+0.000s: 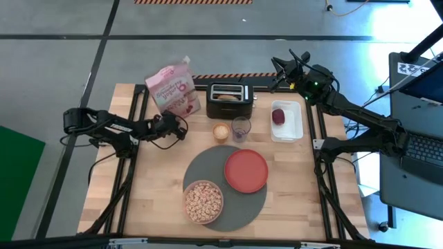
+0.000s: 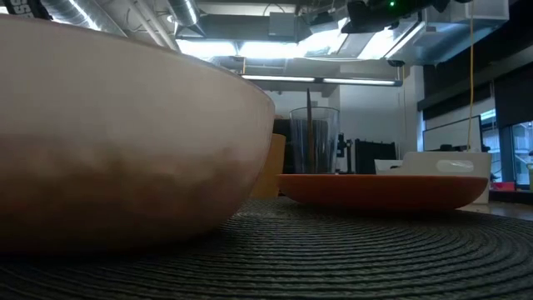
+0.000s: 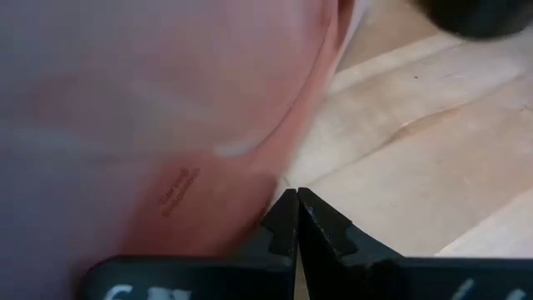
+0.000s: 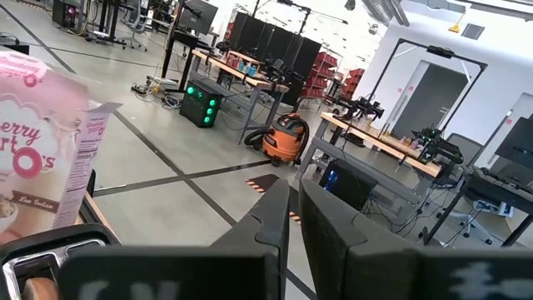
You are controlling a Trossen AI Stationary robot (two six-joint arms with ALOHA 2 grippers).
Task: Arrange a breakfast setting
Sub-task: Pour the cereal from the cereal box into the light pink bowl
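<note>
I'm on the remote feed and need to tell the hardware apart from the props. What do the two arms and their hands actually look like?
Both arms are dark, nearly black, jointed links with black cables looped along them. The right arm's wrist shows a small green light. The left hand and the right hand each end in two flat black fingers tapering to a point. White markings show on the housings.

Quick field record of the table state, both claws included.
mat: grey mat, front centre
plate: red plate on mat, empty
bowl: bowl of cereal on mat
fruit: dark-red fruit in white tray
toaster: toaster at back, something in its slot
left claw: left claw shut beside pink cereal bag
right claw: right claw shut, raised at back right
</note>
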